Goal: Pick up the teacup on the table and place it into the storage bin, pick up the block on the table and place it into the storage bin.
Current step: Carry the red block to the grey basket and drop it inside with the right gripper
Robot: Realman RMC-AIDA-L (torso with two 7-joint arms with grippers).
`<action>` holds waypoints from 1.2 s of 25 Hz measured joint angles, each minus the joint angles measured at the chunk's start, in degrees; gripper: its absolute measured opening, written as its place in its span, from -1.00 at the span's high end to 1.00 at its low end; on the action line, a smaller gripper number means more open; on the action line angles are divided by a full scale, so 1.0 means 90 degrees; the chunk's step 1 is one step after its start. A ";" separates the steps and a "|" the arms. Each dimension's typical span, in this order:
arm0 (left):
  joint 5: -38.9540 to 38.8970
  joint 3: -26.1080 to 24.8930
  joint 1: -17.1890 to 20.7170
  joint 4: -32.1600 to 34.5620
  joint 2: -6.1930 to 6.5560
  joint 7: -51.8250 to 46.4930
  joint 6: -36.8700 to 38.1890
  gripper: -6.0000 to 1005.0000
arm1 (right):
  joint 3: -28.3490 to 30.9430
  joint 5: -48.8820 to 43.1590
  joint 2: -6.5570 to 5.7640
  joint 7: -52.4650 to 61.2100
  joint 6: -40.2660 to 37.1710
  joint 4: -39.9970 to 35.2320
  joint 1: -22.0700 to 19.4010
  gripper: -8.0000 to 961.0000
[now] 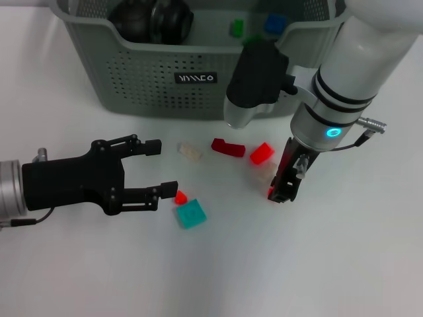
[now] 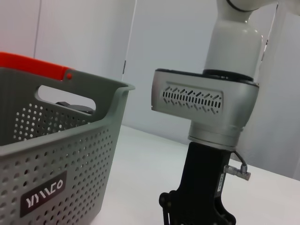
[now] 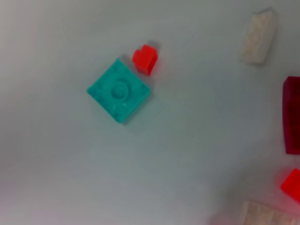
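The grey-green storage bin (image 1: 142,72) stands at the back; in the left wrist view its perforated wall (image 2: 56,154) fills the near side. A green and a blue block lie inside it, beside dark rounded ware (image 1: 152,20); I cannot make out the teacup. Loose on the table are a whitish block (image 1: 190,151), a dark red block (image 1: 228,147), a red block (image 1: 262,153), a small red block (image 1: 180,197) and a teal block (image 1: 191,214). My left gripper (image 1: 162,168) is open, well above the table, just left of the small red block. My right gripper (image 1: 281,197) points down beside a pale block (image 1: 264,173).
The right wrist view looks straight down on the teal block (image 3: 119,90), small red block (image 3: 146,58), whitish block (image 3: 257,37) and dark red block (image 3: 293,115). An orange-red edge (image 2: 33,65) shows behind the bin's rim. Bare white table lies in front.
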 joint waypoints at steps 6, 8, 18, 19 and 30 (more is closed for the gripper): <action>0.0000 0.0000 0.0050 0.0026 -0.0005 0.0000 0.0018 -0.68 | 0.0202 0.0050 -0.0055 0.0058 -0.0480 -0.0956 -0.0226 0.54; 0.0000 0.0001 0.0058 0.0032 -0.0009 0.0000 0.0038 -0.68 | 0.0503 0.0055 -0.0065 0.0062 -0.0820 -0.1443 -0.0285 0.56; 0.0000 0.0000 0.0087 0.0040 -0.0001 0.0000 0.0071 -0.68 | 0.3438 0.0380 -0.0092 0.0215 -0.1716 -0.3684 0.0125 0.54; 0.0000 0.0000 0.0087 0.0040 0.0000 0.0000 0.0079 -0.68 | 0.3650 0.0317 -0.0097 0.0233 -0.1584 -0.3681 0.0199 0.54; -0.0057 0.0000 0.0047 0.0049 0.0014 0.0000 0.0214 -0.68 | 0.3745 -0.1635 -0.0102 0.0527 0.0443 -0.1774 0.1003 0.51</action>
